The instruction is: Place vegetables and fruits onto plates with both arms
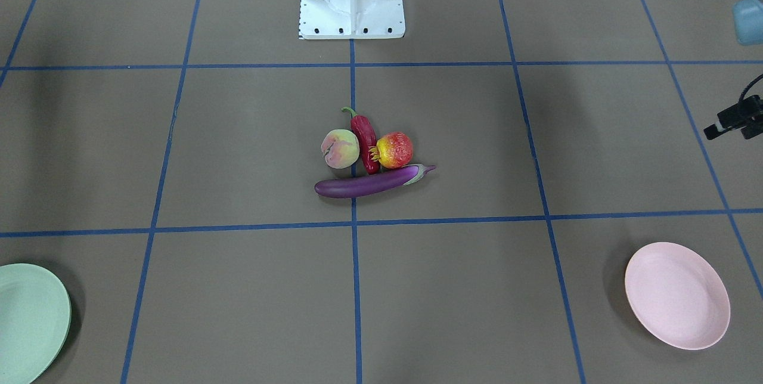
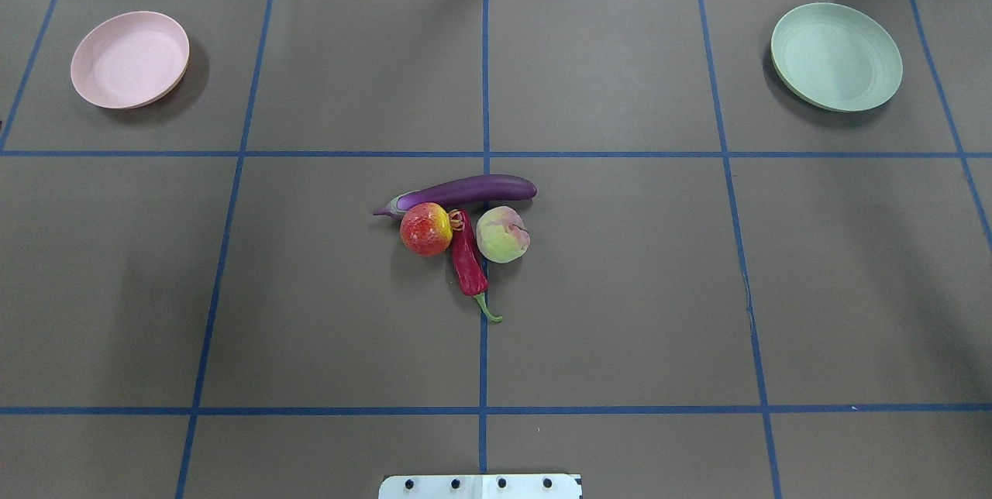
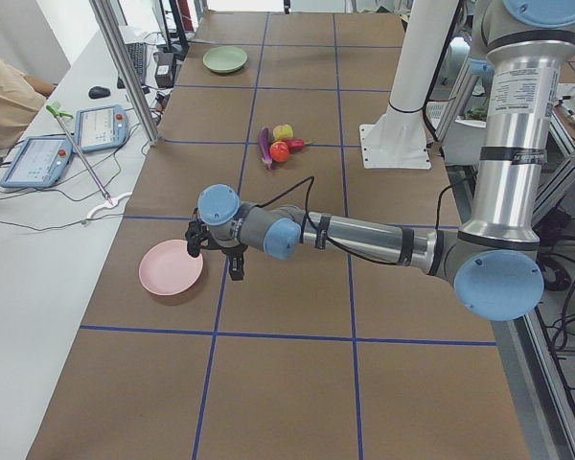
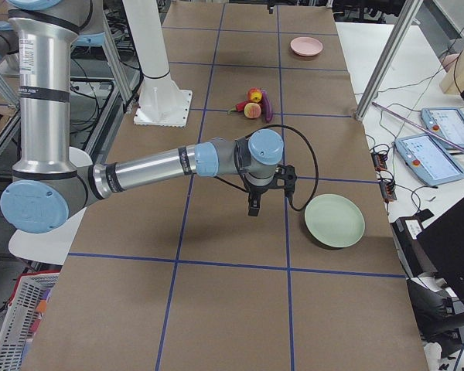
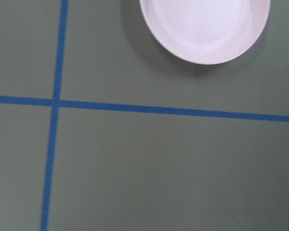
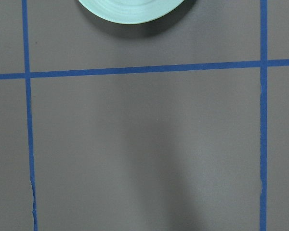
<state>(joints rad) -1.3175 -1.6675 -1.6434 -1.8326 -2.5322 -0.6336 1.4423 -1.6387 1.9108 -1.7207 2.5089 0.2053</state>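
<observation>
The purple eggplant (image 2: 465, 191), red chili pepper (image 2: 467, 259), peach (image 2: 503, 234) and pomegranate (image 2: 425, 228) lie bunched together on the brown table's middle. The pink plate (image 2: 129, 59) sits bare at the far left, the mint green plate (image 2: 836, 56) bare at the far right. My left gripper (image 3: 214, 261) hovers beside the pink plate (image 3: 171, 267), far from the produce. My right gripper (image 4: 264, 199) hovers beside the green plate (image 4: 335, 220). Both grippers are open. Nothing shows held in them.
The white base pedestal (image 2: 480, 486) stands at the table's near edge. Blue tape lines (image 2: 484, 96) divide the table into squares. Tablets and cables lie on a bench (image 3: 38, 158) beyond the table's far edge.
</observation>
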